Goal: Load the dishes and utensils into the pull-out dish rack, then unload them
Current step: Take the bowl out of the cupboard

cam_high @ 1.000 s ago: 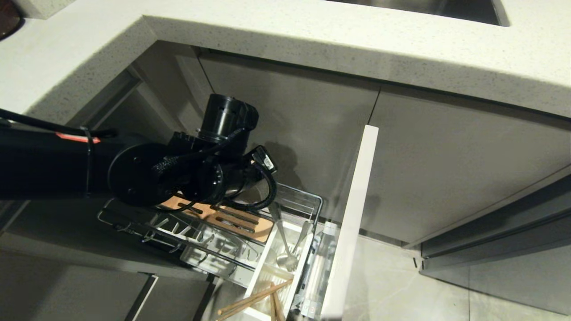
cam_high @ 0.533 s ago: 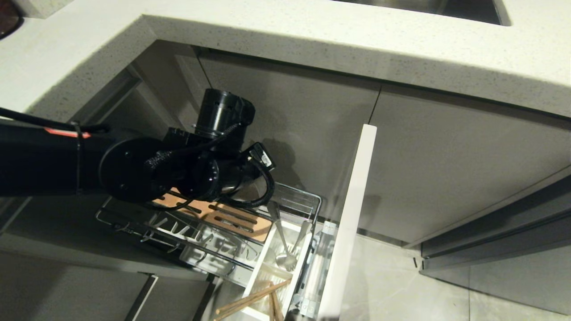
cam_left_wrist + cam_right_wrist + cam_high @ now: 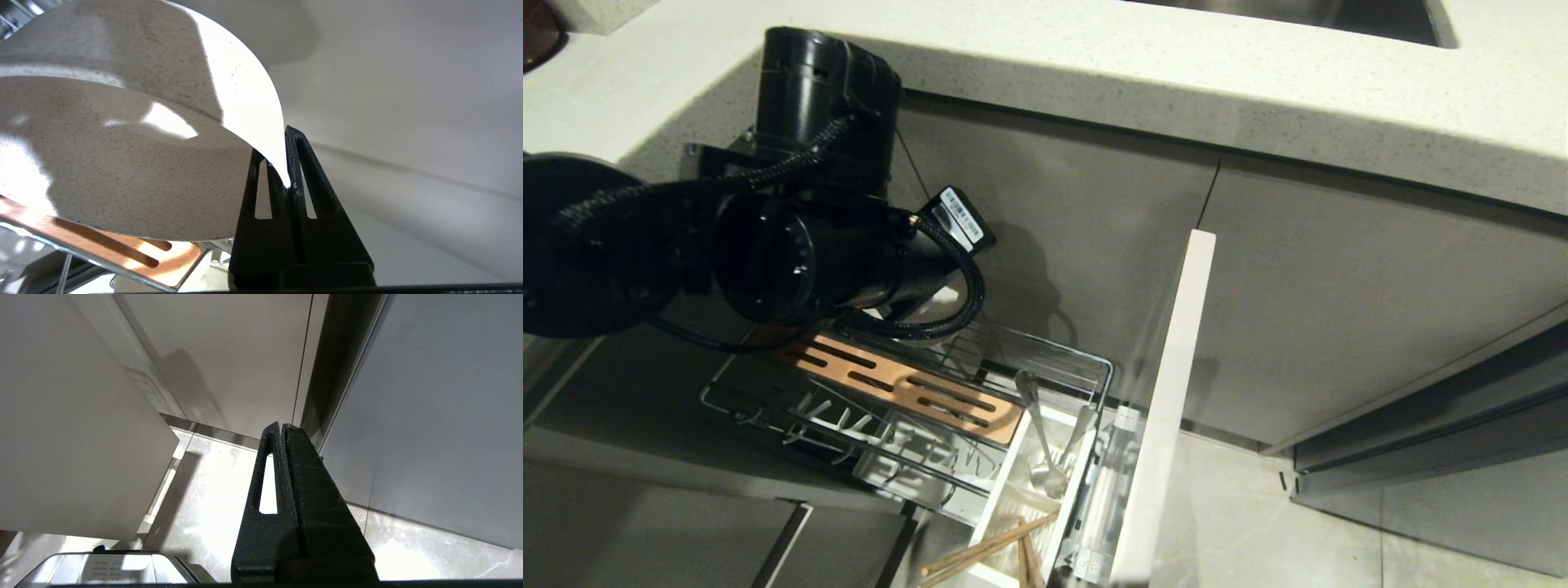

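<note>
While the rack (image 3: 907, 392) sits pulled out, the left gripper (image 3: 286, 179) pinches the plate (image 3: 122, 155) rim above its wooden strip (image 3: 102, 249).

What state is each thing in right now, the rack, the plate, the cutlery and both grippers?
pull-out dish rack: pulled out.
plate: gripped at its rim, above the wooden strip.
left gripper: shut on the plate.
right gripper: shut, holding nothing.
fork: lying in the caddy.
chopsticks: lying in the caddy.

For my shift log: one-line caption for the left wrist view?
Left gripper shut on the speckled plate rim, above the rack's wooden holder strip.
</note>
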Available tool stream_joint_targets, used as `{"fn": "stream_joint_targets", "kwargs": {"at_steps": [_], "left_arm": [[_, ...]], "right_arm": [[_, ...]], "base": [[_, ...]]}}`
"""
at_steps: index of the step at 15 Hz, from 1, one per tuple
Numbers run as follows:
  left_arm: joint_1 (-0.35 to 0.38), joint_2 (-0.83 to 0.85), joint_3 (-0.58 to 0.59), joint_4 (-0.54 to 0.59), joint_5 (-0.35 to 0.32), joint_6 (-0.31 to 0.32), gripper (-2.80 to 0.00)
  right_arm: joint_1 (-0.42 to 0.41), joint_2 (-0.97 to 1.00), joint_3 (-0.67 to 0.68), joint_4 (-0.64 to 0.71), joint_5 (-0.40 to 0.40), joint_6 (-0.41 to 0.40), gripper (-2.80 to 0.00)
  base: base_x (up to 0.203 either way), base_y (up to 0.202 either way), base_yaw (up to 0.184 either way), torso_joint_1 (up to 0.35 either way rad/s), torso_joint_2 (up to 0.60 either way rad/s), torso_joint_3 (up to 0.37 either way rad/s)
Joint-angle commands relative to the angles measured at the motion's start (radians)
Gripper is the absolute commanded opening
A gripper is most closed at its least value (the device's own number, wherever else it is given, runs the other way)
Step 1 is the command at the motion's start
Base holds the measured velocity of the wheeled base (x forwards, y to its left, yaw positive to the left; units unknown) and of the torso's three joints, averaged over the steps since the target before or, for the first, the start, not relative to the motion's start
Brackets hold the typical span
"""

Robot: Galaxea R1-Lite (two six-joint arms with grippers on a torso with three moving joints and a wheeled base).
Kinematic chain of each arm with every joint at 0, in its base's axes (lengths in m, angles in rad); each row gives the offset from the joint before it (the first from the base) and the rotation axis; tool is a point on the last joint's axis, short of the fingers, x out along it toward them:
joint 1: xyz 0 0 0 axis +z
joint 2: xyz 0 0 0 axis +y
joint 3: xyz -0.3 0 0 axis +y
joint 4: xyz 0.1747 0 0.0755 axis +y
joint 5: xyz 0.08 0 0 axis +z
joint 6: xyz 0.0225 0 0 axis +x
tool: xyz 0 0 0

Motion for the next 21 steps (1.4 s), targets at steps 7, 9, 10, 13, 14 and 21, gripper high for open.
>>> {"fn": "stream_joint_targets", "kwargs": {"at_steps": [7, 9, 10, 13, 14, 21], "left_arm": [[-0.176, -0.184, -0.211, 0.161, 0.171, 0.041, -2.8], [-0.206, -0.192, -0.28, 0.217, 0.196, 0.042, -2.8], [-0.222, -0.195, -0.323, 0.243, 0.205, 0.052, -2.8], [-0.234, -0.199, -0.437, 0.261, 0.231, 0.149, -2.8], [-0.234, -0.198, -0.478, 0.262, 0.236, 0.19, -2.8], [-0.117, -0.229, -0.55, 0.263, 0.337, 0.521, -2.8]], "right_arm": [[0.001, 0.001, 0.027, -0.001, 0.0, 0.0, -2.8], [0.001, 0.001, 0.026, -0.001, 0.0, 0.0, -2.8], [0.0, 0.001, 0.026, -0.001, 0.0, 0.0, -2.8], [0.001, 0.001, 0.026, -0.001, 0.0, 0.0, -2.8], [0.001, 0.001, 0.026, -0.001, 0.0, 0.0, -2.8], [0.001, 0.001, 0.026, -0.001, 0.0, 0.0, -2.8]], "base": [[0.0, 0.0, 0.0, 0.0, 0.0, 0.0], [0.0, 0.0, 0.0, 0.0, 0.0, 0.0], [0.0, 0.0, 0.0, 0.0, 0.0, 0.0], [0.0, 0.0, 0.0, 0.0, 0.0, 0.0], [0.0, 0.0, 0.0, 0.0, 0.0, 0.0], [0.0, 0.0, 0.0, 0.0, 0.0, 0.0]]}}
